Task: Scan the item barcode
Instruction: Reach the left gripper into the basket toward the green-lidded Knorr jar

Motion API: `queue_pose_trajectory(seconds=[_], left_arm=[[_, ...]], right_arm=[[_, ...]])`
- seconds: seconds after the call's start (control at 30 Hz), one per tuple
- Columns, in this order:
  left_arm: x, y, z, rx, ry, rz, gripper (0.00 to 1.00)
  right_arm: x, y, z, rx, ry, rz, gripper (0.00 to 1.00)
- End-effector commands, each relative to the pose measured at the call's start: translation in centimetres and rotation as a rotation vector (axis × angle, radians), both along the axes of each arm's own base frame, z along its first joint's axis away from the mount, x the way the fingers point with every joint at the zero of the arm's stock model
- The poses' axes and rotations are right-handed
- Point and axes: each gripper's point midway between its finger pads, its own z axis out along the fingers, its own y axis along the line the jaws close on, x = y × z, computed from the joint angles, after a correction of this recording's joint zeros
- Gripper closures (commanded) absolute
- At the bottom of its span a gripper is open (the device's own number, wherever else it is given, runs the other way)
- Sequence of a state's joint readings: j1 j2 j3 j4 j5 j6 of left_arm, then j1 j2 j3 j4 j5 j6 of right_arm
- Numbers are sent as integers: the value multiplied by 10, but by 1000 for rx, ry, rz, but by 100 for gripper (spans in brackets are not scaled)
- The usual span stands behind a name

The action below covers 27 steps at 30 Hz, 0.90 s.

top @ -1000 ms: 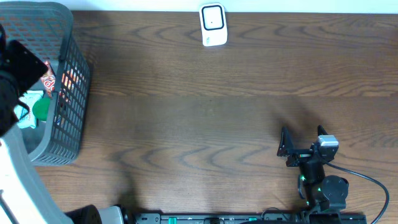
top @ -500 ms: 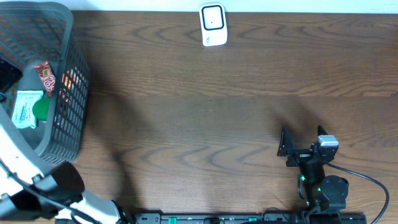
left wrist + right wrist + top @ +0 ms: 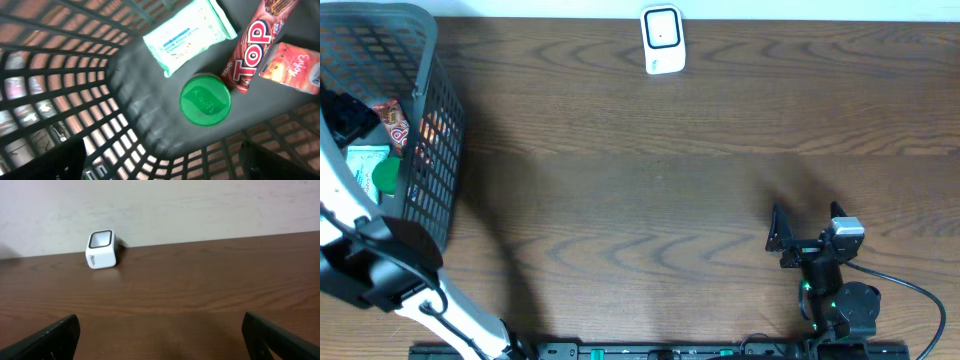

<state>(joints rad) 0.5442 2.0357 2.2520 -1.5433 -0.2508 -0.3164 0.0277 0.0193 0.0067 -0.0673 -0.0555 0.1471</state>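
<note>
Setting: a dark wooden table, with a grey mesh basket at its far left corner.
Left gripper: poised over the inside of the basket, fingers spread wide with nothing between them; only the dark tips show at the lower corners of the wrist view.
Items: four lie on the basket floor. They are a mint-green wipes pack, a round green lid just beside it, a red bar marked TOP next to the lid, and an orange packet on the bar's other side. None is touched by the fingers.
Scanner: white, standing at the far edge near the middle of the table, well apart from the basket.
Right gripper: near right, low over the bare wood, fingers fully parted and empty, facing the scanner across the table.
</note>
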Motion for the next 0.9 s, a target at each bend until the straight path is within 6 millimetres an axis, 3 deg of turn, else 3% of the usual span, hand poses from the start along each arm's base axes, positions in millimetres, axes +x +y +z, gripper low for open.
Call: queue_pose_trajectory(seconds=[0.0, 0.37, 0.6, 0.87], left_arm=[[7, -1, -23, -57, 35, -24, 2], [21, 1, -71, -160, 111, -165, 2], [5, 8, -116, -207, 166, -137, 2], [-8, -5, -171, -307, 177, -146, 2]], right_arm=[[0, 2, -1, -10, 3, 10, 1], [0, 2, -1, -10, 3, 10, 1], [0, 2, -1, -10, 3, 10, 1], [0, 2, -1, -10, 3, 10, 1]])
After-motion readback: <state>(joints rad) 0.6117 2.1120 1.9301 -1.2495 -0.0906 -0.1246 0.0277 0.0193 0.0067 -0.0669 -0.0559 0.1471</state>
